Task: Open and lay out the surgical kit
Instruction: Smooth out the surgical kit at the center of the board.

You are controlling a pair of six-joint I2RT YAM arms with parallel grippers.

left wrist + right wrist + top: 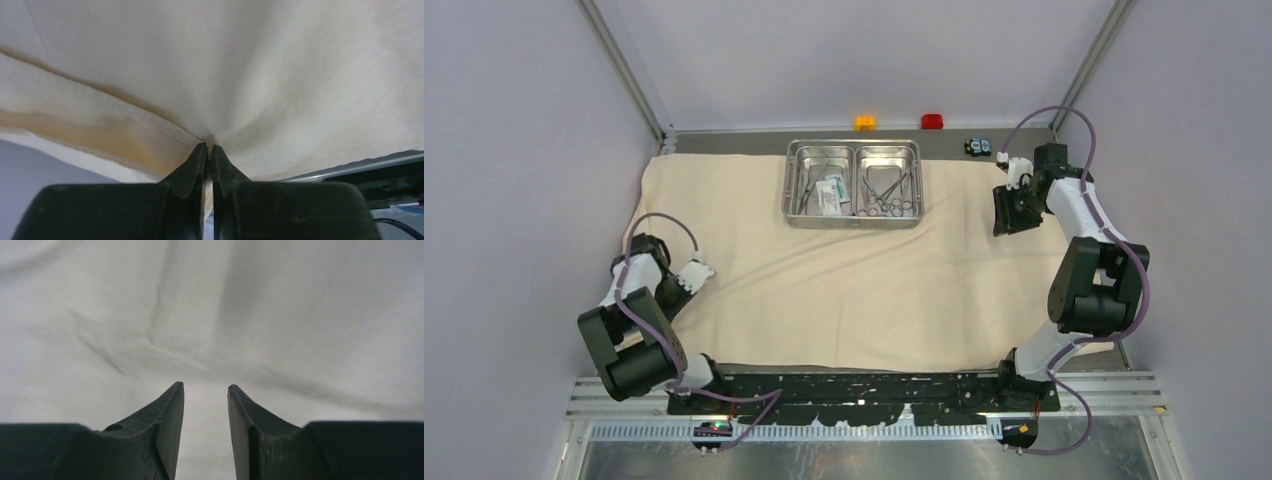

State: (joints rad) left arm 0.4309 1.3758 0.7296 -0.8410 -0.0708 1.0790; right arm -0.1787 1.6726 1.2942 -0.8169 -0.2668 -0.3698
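Note:
The big beige cloth (844,290) lies spread flat over the table. The steel two-compartment tray (854,146) stands on its far middle part. White/teal packets (829,195) and slim handles lie in the tray's left compartment, ring-handled clamps (890,192) in the right one. My left gripper (696,272) is at the cloth's left edge, shut on a pinch of the cloth's hem (150,122), with its tips (210,146) together. My right gripper (1010,212) is over the cloth's right edge, open and empty (206,386) above wrinkled cloth (200,315).
An orange block (865,122) and a red block (932,121) sit behind the tray at the back wall. A small black-and-blue gadget (978,147) lies off the cloth at the back right. Side walls and metal posts close in the table.

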